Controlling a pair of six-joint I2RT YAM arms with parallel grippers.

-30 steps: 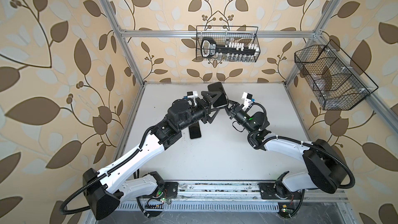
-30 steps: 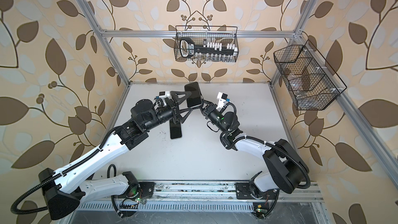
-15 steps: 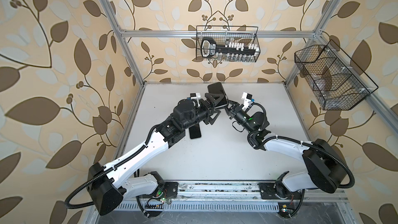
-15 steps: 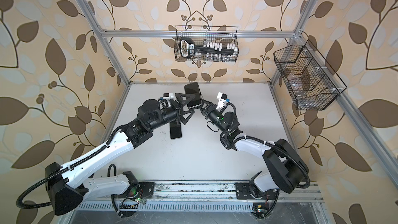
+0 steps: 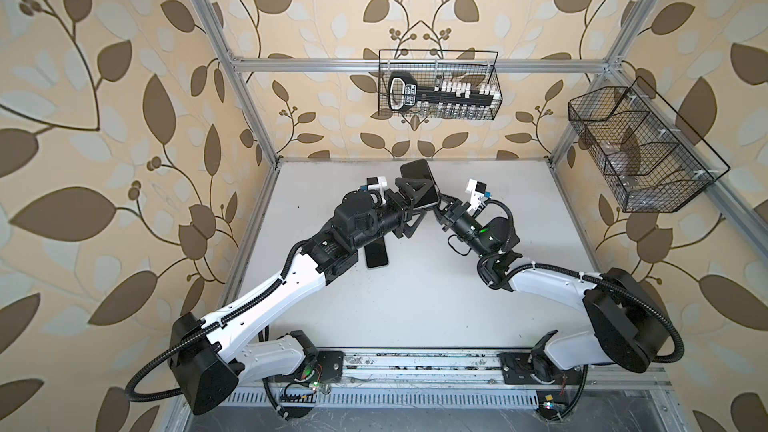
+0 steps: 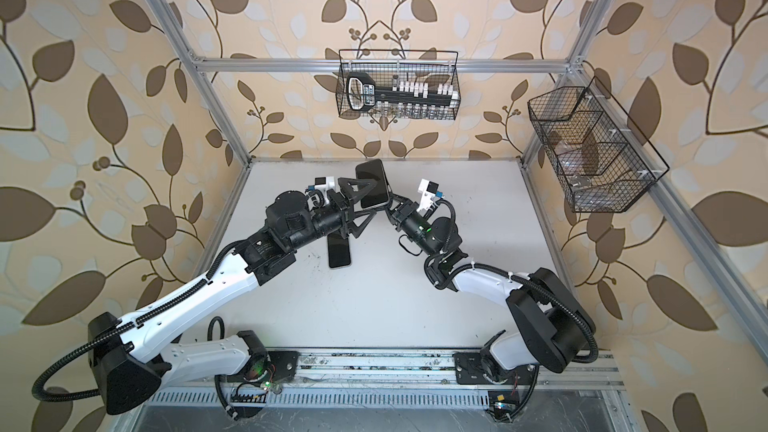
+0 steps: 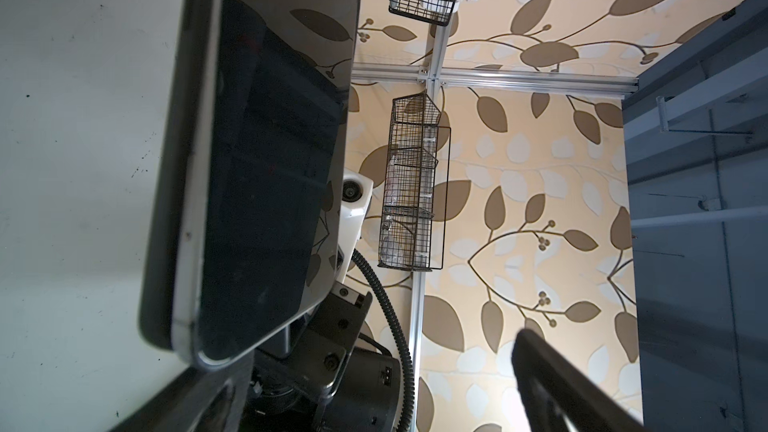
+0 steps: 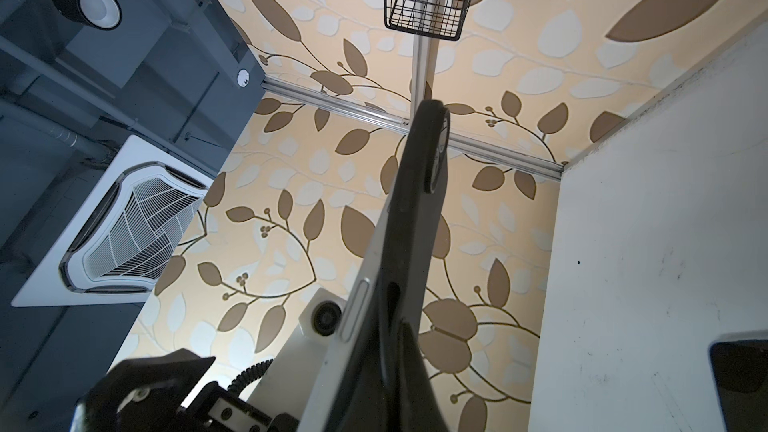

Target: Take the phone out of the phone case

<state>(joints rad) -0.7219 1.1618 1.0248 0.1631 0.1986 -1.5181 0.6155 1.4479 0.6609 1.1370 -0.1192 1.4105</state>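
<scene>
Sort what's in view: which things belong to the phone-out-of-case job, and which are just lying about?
Job in hand:
- phone, held up inside its phone case
- right gripper, fingers shut on the cased phone
- left gripper, fingers open, close to it

Lying about:
- second phone, flat on the table
- back-wall basket with tool rack
- side basket

Front half of the table (image 5: 415, 317) is bare, with a wide lane between the two forearms. Back centre is jammed: the right gripper (image 5: 439, 204) pinches the cased phone (image 5: 417, 174) raised off the surface and the left gripper (image 5: 422, 200) has its jaws spread either side of it, so nothing passes there. A flat dark slab (image 5: 376, 256) lies half under the left arm. The back-wall basket (image 5: 440, 51) and right-wall basket (image 5: 660, 199) hang above the table.
</scene>
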